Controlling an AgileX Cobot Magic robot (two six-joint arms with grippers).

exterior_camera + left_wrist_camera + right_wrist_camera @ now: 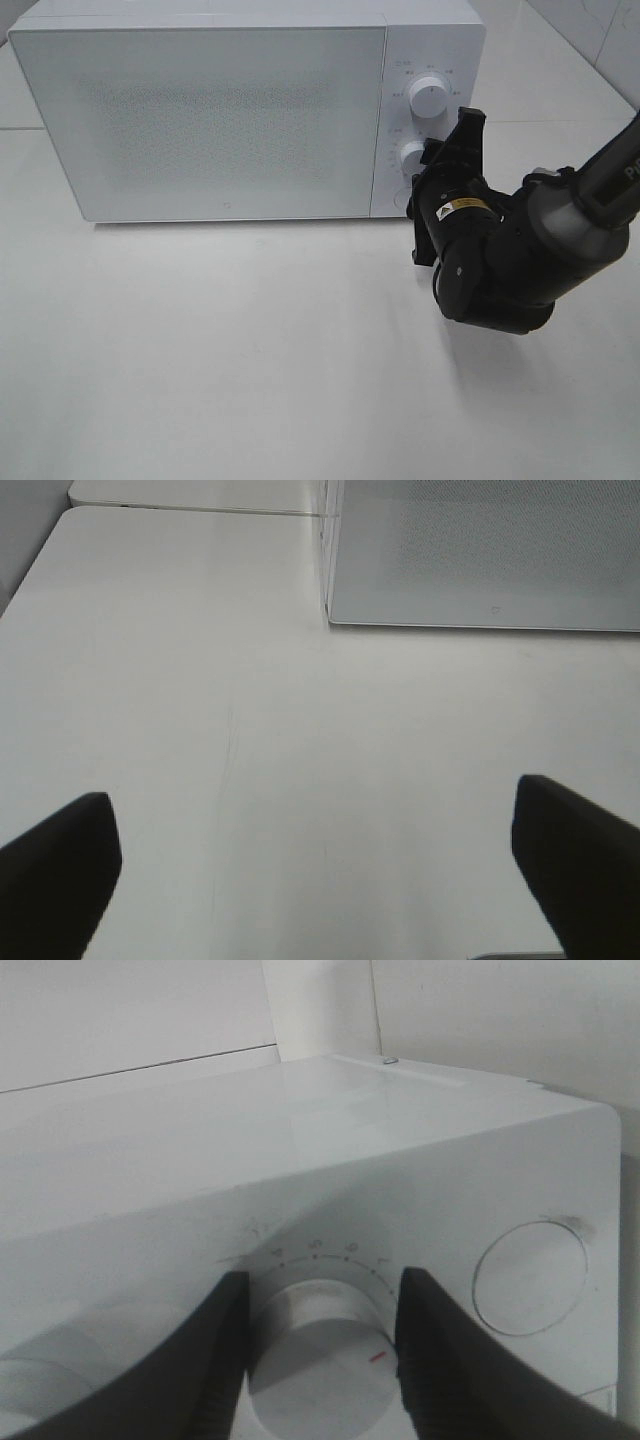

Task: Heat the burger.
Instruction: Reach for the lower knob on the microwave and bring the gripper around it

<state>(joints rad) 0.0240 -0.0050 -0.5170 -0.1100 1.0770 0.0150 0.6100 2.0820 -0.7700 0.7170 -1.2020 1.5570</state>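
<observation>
The burger is not in view. A white microwave [220, 120] stands at the back of the table with its door shut; its frosted door hides the inside. My right gripper [448, 140] is at the control panel, its two black fingers closed on either side of the lower knob [320, 1360], which has a red mark. The upper knob [430, 95] is free. My left gripper [315, 880] is open and empty, high over the bare table in front of the microwave's left corner [480, 550]. It does not show in the exterior high view.
A round door button [530, 1278] sits beside the lower knob on the panel. The white table [250, 350] stretches in front of the microwave. A tiled wall stands at the back right.
</observation>
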